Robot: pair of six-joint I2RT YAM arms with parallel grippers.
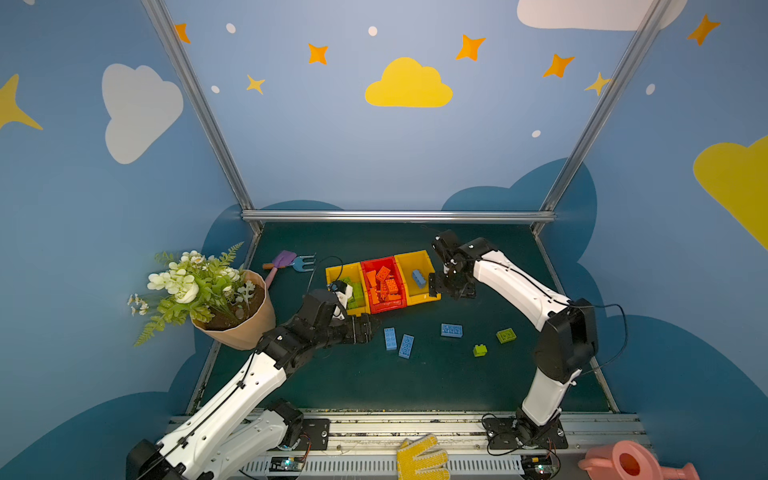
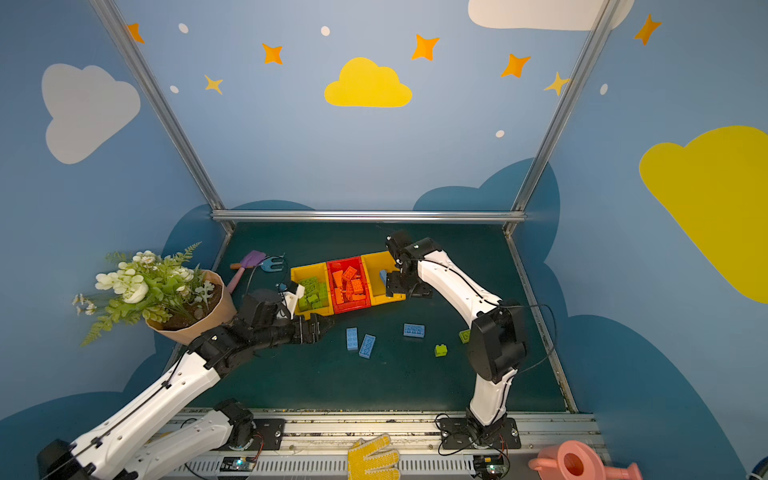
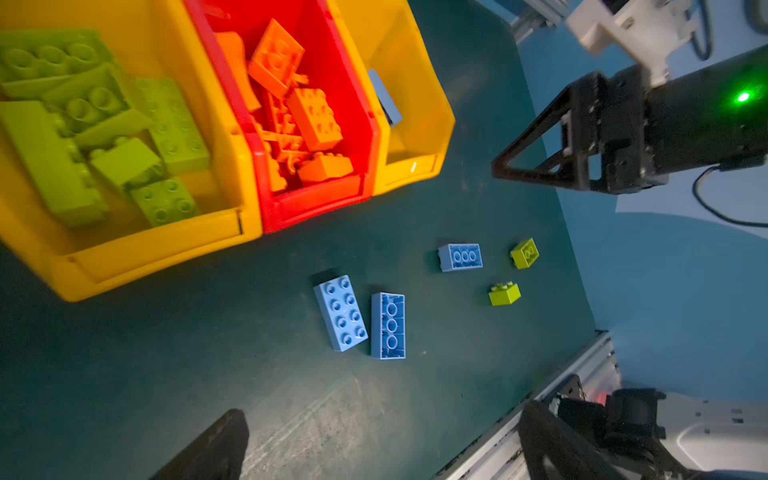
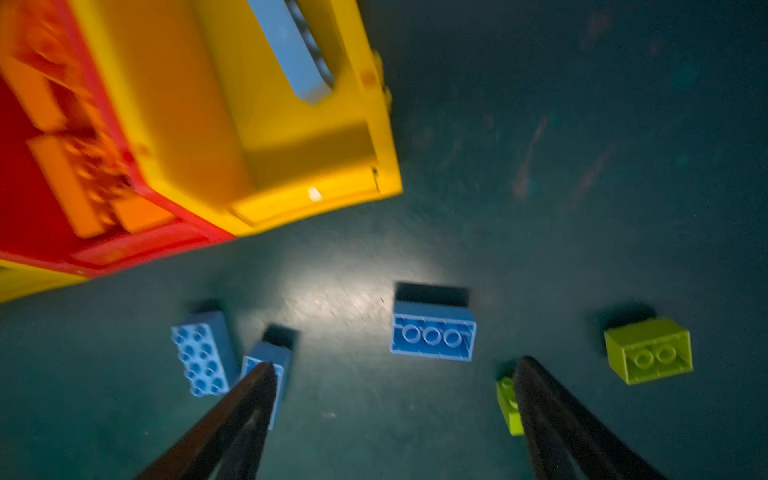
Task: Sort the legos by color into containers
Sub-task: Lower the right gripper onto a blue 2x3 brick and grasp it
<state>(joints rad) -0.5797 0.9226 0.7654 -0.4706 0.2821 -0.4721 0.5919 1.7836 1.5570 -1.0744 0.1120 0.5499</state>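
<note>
The work surface is a dark green mat [image 1: 415, 386], scuffed in places. It is enclosed by blue walls [image 1: 332, 158] painted with clouds and stars and by an aluminium frame [image 1: 395, 216]. The containers [image 1: 422, 300] stand mid-mat and hold sorted legos [image 1: 384, 286]. Three blue and two green bricks lie loose on the mat nearer the arm bases. The left gripper [image 3: 380, 411] and right gripper [image 4: 395, 363] are both spread wide and empty.

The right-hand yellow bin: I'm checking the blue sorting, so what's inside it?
One light blue brick lies inside the yellow bin; the rest of its floor looks bare. The right tool covers its near corner in both top views, but wrist views show that bare.
</note>
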